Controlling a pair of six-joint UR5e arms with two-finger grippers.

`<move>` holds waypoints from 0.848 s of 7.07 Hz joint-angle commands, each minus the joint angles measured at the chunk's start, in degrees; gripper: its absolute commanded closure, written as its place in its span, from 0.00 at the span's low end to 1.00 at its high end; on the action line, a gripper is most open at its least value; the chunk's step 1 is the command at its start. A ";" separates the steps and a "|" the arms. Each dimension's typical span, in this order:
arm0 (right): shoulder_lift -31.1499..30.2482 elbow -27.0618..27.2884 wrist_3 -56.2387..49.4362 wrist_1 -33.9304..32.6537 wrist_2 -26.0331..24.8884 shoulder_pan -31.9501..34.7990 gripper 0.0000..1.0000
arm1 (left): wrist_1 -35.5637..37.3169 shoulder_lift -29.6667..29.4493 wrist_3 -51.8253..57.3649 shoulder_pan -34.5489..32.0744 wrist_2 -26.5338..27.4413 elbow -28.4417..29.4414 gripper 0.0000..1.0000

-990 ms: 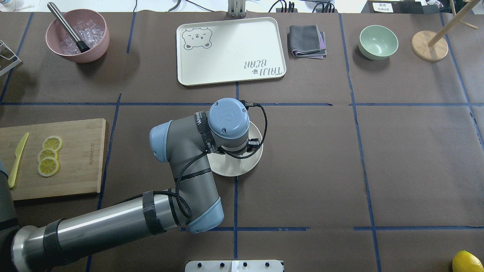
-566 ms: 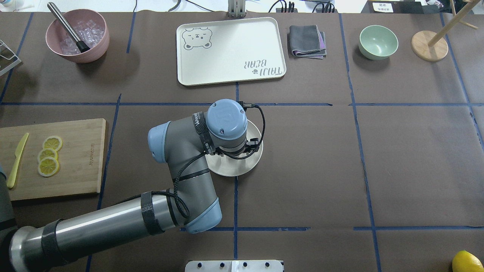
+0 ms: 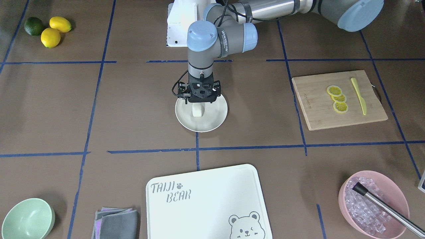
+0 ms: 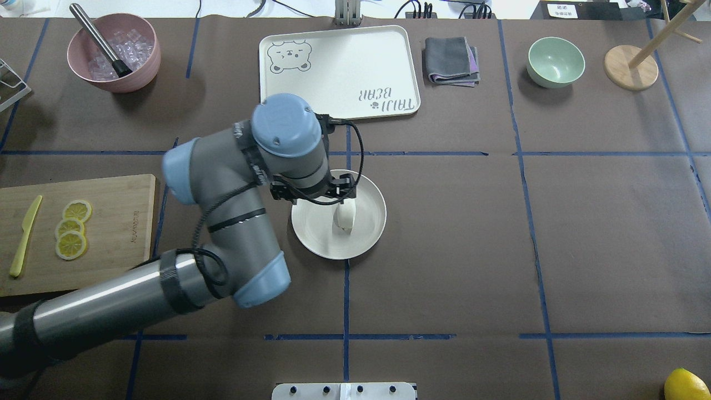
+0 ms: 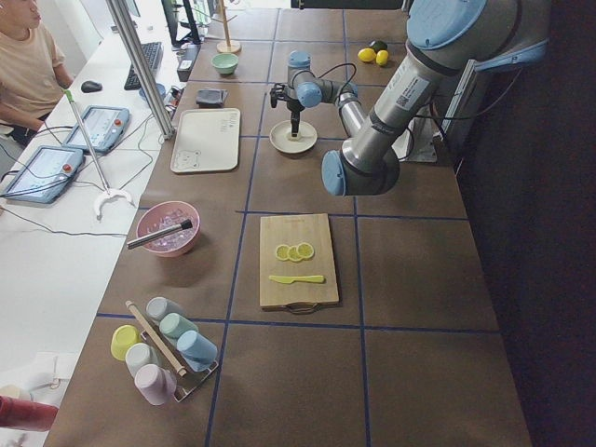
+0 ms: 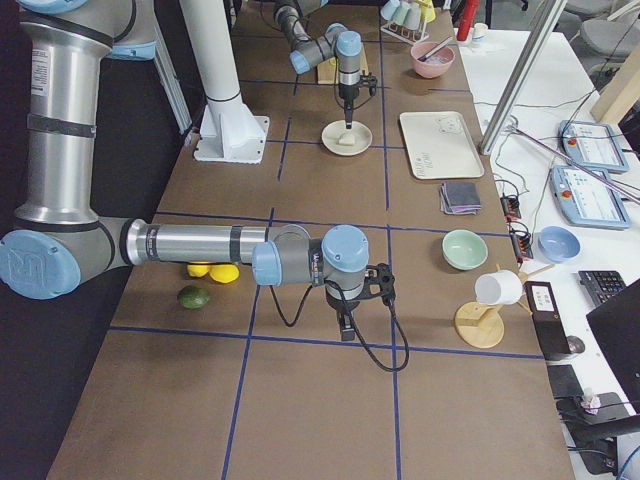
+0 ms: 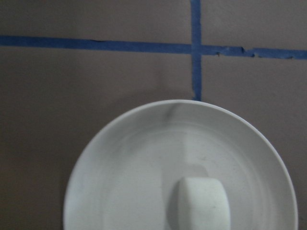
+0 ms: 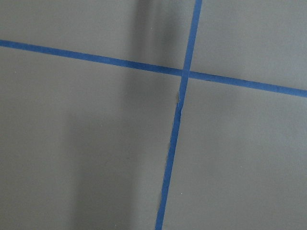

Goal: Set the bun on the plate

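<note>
The bun [image 4: 345, 216], a small white lump, rests on the round cream plate [image 4: 316, 233] at the table's middle. It also shows in the front view as the bun [image 3: 197, 111] on the plate [image 3: 215, 116], and from the left wrist as the bun [image 7: 201, 203] on the plate [image 7: 124, 182]. My left gripper [image 3: 198, 102] hangs above the plate, just left of the bun, open, with nothing in it. Its fingers are mostly hidden under the black wrist mount. My right gripper [image 6: 345, 322] points down at bare table far off, empty, and I cannot tell whether it is open or closed.
A white bear tray [image 4: 339, 75] lies behind the plate. A cutting board [image 4: 111, 244] with lemon slices and a yellow knife sits at the left. At the back are a pink ice bowl [image 4: 114, 53], a grey cloth [image 4: 451, 61] and a green bowl [image 4: 555, 61].
My left arm has lifted and drawn a little to the left, still over the plate. The bun, hidden under the wrist before, now shows lying on the plate.
</note>
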 commanded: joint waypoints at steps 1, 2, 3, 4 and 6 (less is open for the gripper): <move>0.00 -0.07 0.00 0.00 -0.09 0.00 0.00 | 0.60 15.32 17.27 -10.45 -9.24 -11.13 0.00; 0.27 -0.16 0.00 0.00 -0.17 -0.09 0.00 | 0.51 22.79 28.93 -18.34 -15.74 -12.74 0.00; 0.35 -0.07 0.00 0.00 -0.17 0.00 0.00 | 0.69 27.65 40.62 -26.95 -20.68 -12.66 0.00; 0.36 -0.07 0.00 0.00 -0.17 -0.09 0.00 | 0.60 32.66 51.27 -35.65 -25.42 -12.32 0.00; 0.36 -0.07 0.00 0.00 -0.09 0.00 0.00 | -0.10 44.34 59.19 -51.49 -32.04 -10.83 0.00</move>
